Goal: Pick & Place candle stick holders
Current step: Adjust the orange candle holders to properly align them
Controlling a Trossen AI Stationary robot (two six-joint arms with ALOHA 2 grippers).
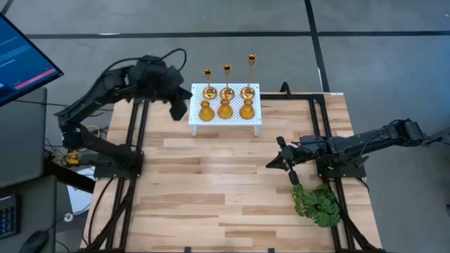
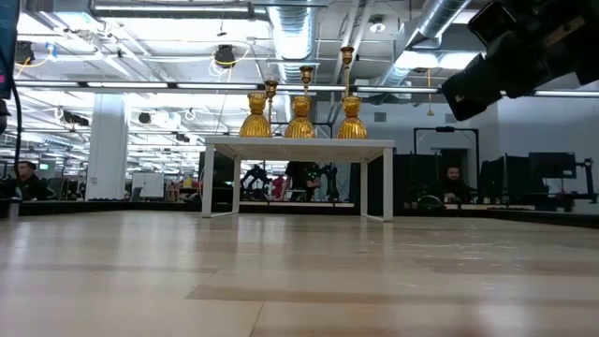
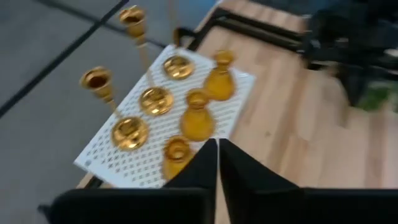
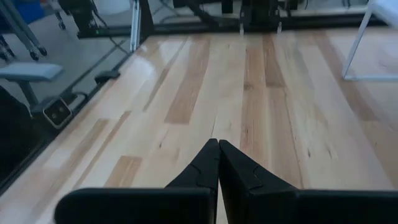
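Observation:
Six candle stick holders stand on a white perforated stand (image 1: 225, 121) at the table's far middle. Three slim brass sticks (image 1: 226, 90) stand in the far row, rising in height toward the right. Three squat amber ones (image 1: 225, 109) stand in the near row. They also show in the low view (image 2: 300, 117) and the left wrist view (image 3: 196, 118). My left gripper (image 1: 180, 109) (image 3: 217, 155) hovers shut and empty just left of the stand. My right gripper (image 1: 281, 163) (image 4: 217, 157) is shut and empty over the table's right middle.
A green leafy plant (image 1: 318, 204) lies at the table's near right, just on the near side of my right gripper. A monitor (image 1: 21, 60) stands off the table's left. Bare wood (image 1: 211, 183) stretches between the stand and the near edge.

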